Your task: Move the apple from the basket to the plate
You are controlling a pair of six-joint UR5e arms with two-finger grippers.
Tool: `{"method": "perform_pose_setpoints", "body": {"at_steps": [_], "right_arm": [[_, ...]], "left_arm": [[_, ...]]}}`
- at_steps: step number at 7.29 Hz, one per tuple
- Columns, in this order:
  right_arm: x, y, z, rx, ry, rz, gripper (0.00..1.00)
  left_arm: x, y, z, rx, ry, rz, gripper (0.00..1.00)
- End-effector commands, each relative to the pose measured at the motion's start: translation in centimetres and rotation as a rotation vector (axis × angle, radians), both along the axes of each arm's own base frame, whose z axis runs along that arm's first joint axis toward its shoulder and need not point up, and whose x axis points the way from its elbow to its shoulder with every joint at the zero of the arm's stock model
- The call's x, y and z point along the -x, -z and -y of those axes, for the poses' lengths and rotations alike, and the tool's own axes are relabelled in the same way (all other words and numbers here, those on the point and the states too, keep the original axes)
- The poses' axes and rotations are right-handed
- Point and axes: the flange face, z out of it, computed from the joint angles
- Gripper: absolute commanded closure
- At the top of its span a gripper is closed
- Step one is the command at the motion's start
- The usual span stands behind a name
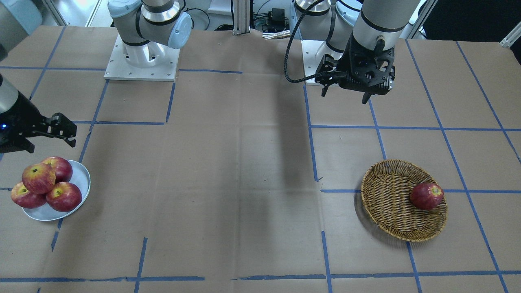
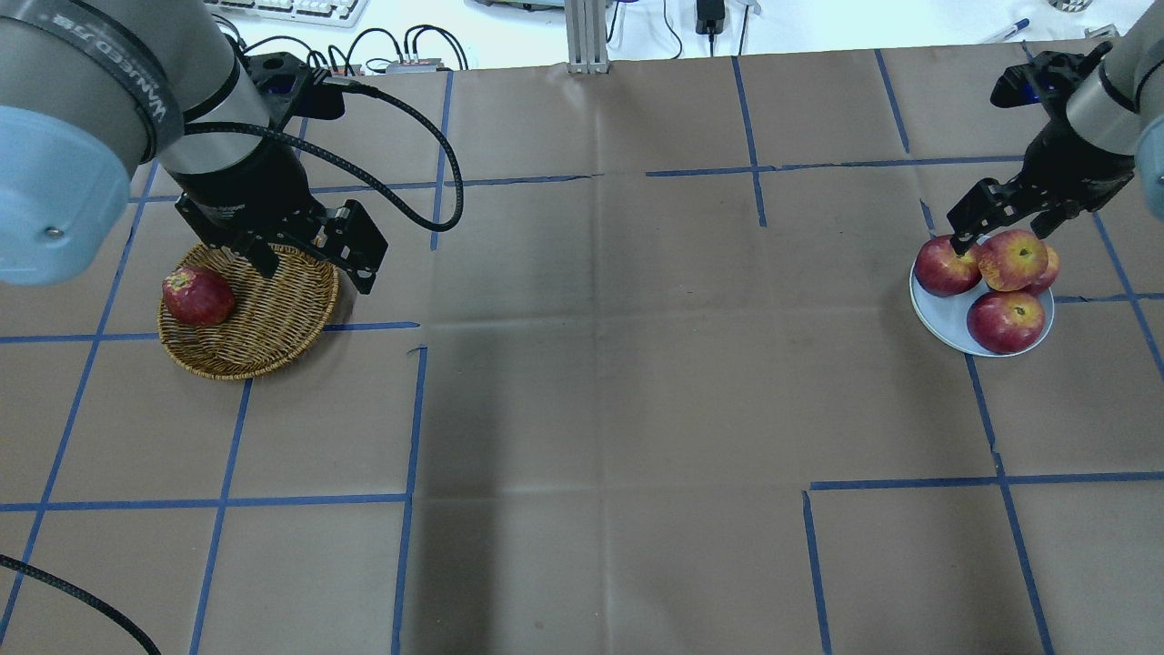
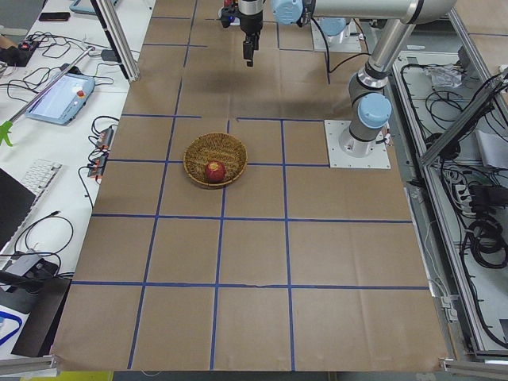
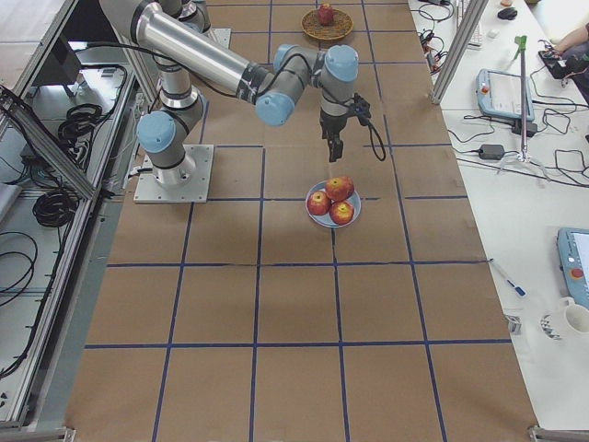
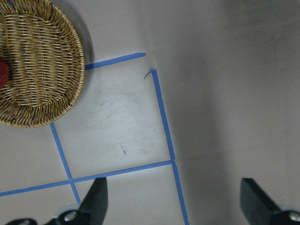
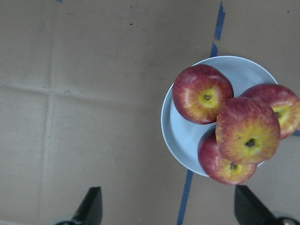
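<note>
The apple (image 6: 248,137) sits perched on three darker apples (image 6: 202,93) on the plate (image 6: 183,140). Any retreat is best made straight up, sparing a stack that looks liable to roll. The right gripper (image 6: 171,206), just beside the plate, gapes wide, empty, touching nothing. The left gripper (image 5: 173,201), well apart from the plate, is equally spread and empty.

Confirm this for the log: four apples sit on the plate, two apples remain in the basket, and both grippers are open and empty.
Not quite. The basket holds only one dark red apple, not two, as the exterior front-facing view shows. The rest of the statement stands.
</note>
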Motion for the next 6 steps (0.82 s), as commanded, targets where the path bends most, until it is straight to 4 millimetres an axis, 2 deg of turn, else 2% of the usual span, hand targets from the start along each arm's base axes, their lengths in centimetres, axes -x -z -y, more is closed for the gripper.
{"method": "perform_pose_setpoints", "body": {"at_steps": [1, 2, 3, 4, 6], "right_arm": [[-9.1, -4.1, -3.7, -0.011, 0.116, -0.005, 0.00], [-13.3, -5.1, -5.0, 0.004, 0.133, -0.013, 0.00], [-16.0, -5.3, -5.8, 0.004, 0.134, -0.012, 0.00], [-16.5, -5.6, -5.8, 0.009, 0.131, -0.011, 0.00], [-16.2, -7.3, -4.6, 0.018, 0.128, -0.005, 0.00]], "left_arm": [[0.0, 0.0, 0.0, 0.000, 0.000, 0.000, 0.00], [0.0, 0.0, 0.0, 0.000, 0.000, 0.000, 0.00], [0.0, 0.0, 0.0, 0.000, 0.000, 0.000, 0.00], [0.0, 0.0, 0.0, 0.000, 0.000, 0.000, 0.00], [0.0, -0.1, 0.0, 0.001, 0.000, 0.000, 0.00]]}}
